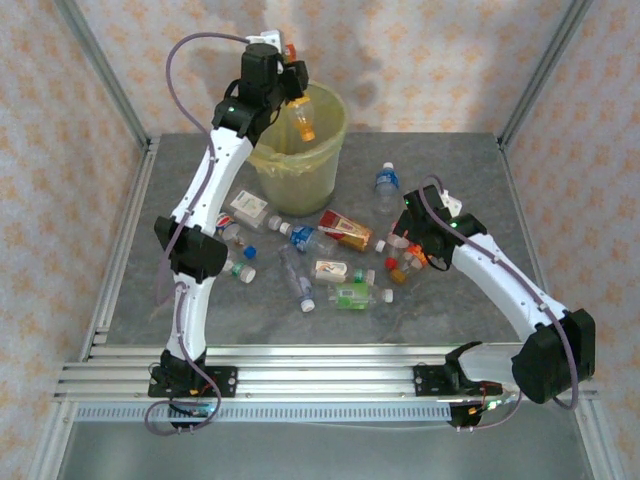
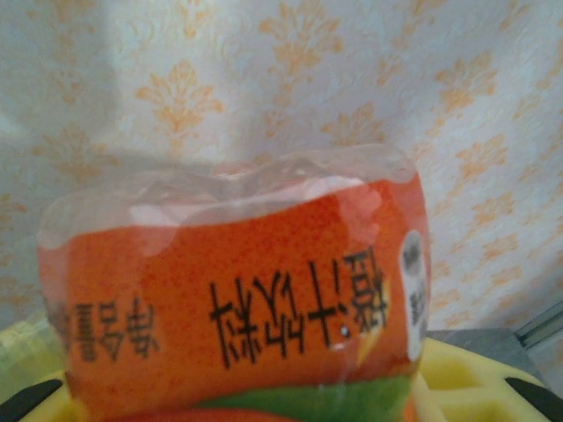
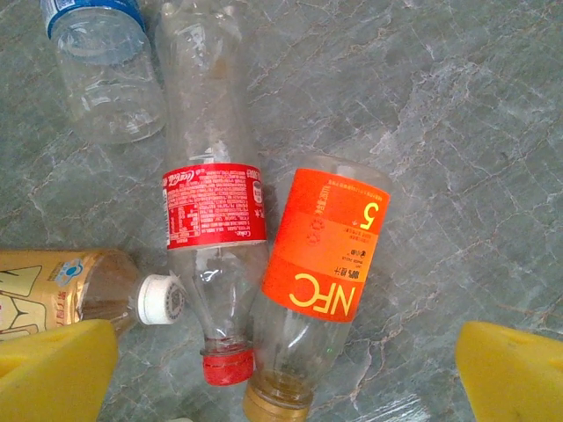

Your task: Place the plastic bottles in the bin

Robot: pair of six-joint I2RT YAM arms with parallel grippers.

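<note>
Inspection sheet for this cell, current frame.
Surface: grey marbled table, strewn with bottles.
Job's things: orange-label bottle held over bin; loose bottles lying on table, including red-label bottle and NFC bottle below right claw.
Clutter: nothing seen.
Claws: left claw shut on orange-label bottle; right claw open, empty.
Cables: purple cables loop off both arms.
Surroundings: patterned walls, aluminium frame.

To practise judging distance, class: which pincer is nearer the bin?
Left. The left pincer holds an orange bottle right above the bin's mouth; the right pincer hangs open over bottles lying on the table, off to the bin's right.
</note>
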